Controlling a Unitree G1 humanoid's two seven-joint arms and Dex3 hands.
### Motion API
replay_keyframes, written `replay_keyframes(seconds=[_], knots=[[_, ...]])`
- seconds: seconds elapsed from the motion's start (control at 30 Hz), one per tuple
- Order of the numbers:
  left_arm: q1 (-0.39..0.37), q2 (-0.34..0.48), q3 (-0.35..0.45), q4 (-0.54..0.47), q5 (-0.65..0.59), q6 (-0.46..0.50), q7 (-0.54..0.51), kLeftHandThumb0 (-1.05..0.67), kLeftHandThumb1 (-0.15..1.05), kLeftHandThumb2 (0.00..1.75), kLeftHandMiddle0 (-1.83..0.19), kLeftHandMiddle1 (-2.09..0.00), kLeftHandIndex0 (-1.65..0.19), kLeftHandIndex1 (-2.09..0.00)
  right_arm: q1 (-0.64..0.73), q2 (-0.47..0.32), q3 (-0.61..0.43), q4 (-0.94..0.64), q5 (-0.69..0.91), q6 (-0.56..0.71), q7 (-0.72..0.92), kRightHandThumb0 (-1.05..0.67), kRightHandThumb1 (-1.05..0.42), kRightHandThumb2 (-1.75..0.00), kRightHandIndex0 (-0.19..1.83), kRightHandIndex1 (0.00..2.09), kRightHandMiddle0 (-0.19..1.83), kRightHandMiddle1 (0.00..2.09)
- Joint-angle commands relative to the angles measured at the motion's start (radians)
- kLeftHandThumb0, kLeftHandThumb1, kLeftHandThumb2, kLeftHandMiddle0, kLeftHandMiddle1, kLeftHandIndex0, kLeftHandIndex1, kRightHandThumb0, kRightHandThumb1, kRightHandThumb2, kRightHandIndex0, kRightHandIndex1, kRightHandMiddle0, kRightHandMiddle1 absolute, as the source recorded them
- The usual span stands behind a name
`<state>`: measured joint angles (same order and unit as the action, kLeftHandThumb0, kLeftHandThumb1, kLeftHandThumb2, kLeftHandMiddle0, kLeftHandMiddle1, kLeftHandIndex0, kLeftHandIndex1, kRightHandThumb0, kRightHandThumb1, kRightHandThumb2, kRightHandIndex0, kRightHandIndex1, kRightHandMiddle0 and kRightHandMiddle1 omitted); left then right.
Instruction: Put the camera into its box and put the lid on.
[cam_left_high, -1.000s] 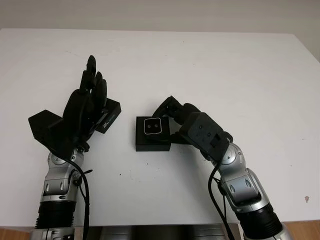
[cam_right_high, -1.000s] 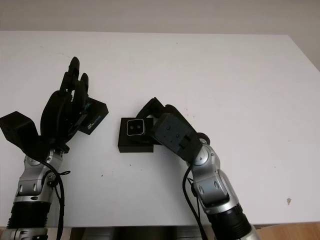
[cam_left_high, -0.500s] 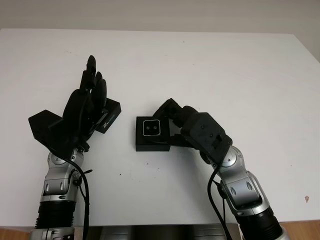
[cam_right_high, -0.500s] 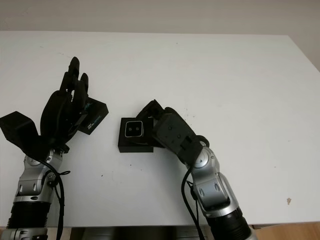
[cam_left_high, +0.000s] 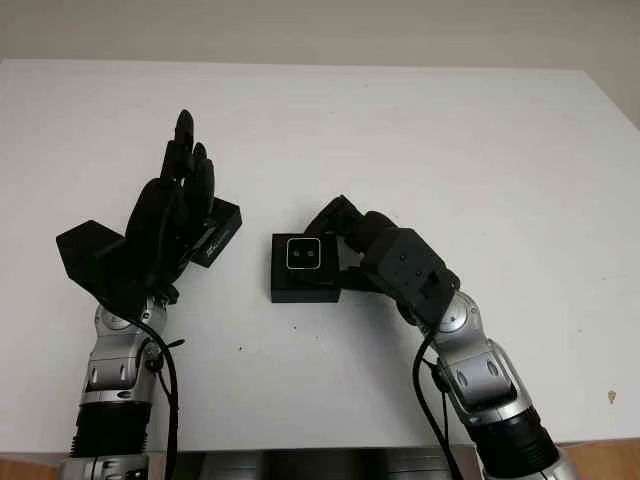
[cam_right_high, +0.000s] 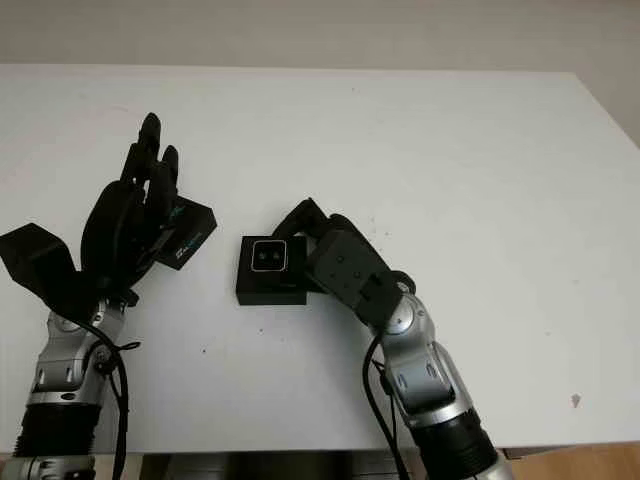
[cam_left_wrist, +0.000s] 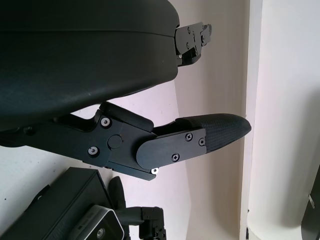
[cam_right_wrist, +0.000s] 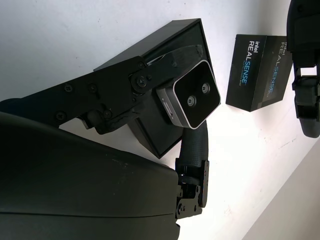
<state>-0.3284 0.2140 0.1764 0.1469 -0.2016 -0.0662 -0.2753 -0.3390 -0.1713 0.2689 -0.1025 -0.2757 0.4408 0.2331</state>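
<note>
right robot hand (cam_left_high: 345, 240) grips camera (cam_left_high: 304, 254) over box (cam_left_high: 305, 285); left robot hand (cam_left_high: 175, 215) open.

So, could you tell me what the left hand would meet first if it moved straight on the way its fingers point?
Probably nothing: the open left hand points across bare table, with the lid lying beside it.

the right hand (cam_left_high: 352, 243) reaches in near the table's middle, fingers (cam_right_wrist: 170, 65) curled and pinching the camera (cam_right_wrist: 192, 97). the left hand (cam_left_high: 170, 215) is open, raised toward the table's left edge.
</note>
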Motion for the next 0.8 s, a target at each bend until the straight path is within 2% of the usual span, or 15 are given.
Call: replay_keyframes(seconds=[0.0,0.5,0.73,0.77], knots=[[0.015,0.006,-0.002,-0.008,0.002,0.000,-0.001,-0.77,1.05,0.63,0.19,0.00,0.19,0.00,-0.005,-0.007,-0.003,0.033,-0.002,-0.020,-0.004,-0.39,-1.05,-0.08,0.18,0.05,0.13,2.09],[0.017,0.006,0.000,-0.005,0.001,-0.009,-0.007,-0.76,1.05,0.63,0.19,0.00,0.19,0.00,-0.021,-0.013,-0.005,0.067,0.001,-0.036,0.011,-0.42,-1.05,-0.08,0.18,0.05,0.13,2.09],[0.017,0.007,0.002,-0.005,-0.001,-0.009,-0.005,-0.76,1.05,0.62,0.19,0.00,0.19,0.00,-0.039,-0.067,0.033,0.073,-0.020,-0.020,0.101,-0.46,-1.03,-0.06,0.18,0.05,0.14,2.09],[0.017,0.008,0.002,-0.003,0.000,-0.013,-0.007,-0.76,1.05,0.63,0.19,0.00,0.19,0.00,-0.041,-0.075,0.037,0.076,-0.022,-0.026,0.116,-0.48,-1.01,-0.05,0.18,0.05,0.15,2.03]])
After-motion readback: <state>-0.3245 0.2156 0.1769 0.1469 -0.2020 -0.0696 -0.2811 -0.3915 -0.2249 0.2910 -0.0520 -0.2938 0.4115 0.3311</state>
